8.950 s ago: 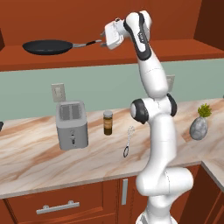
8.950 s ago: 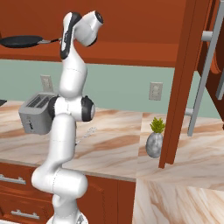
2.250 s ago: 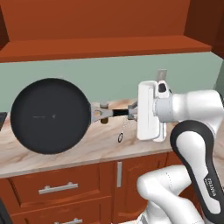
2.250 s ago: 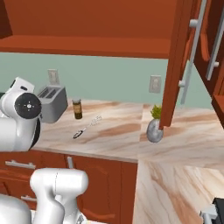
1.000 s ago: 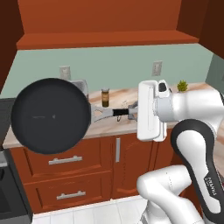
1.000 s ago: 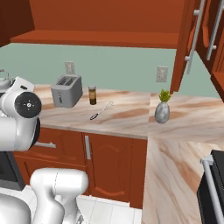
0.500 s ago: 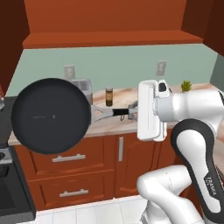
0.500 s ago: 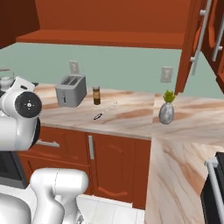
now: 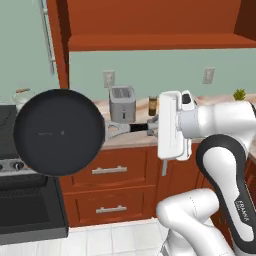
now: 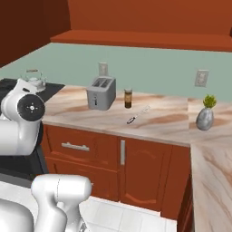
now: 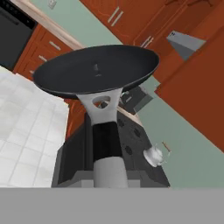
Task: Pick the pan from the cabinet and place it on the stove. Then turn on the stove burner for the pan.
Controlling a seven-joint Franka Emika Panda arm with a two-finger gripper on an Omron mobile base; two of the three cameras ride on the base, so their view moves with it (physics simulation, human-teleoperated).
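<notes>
The gripper (image 9: 154, 127) is clamping the long handle of the black pan (image 9: 59, 132), holding it in mid-air beside the stove (image 9: 7, 165); rigid, likely front-heavy, best held near the grey joint.

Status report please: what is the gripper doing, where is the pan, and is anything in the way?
Gripper shut on pan handle. Pan held in air, beside stove, not yet set down. Kettle stands on stove's back corner.

The arm (image 9: 220, 150) is glossy white with rounded segments and dark joint bands. Small grey lettering runs down its forearm. A round black cap with screws closes one joint (image 10: 31, 108).
</notes>
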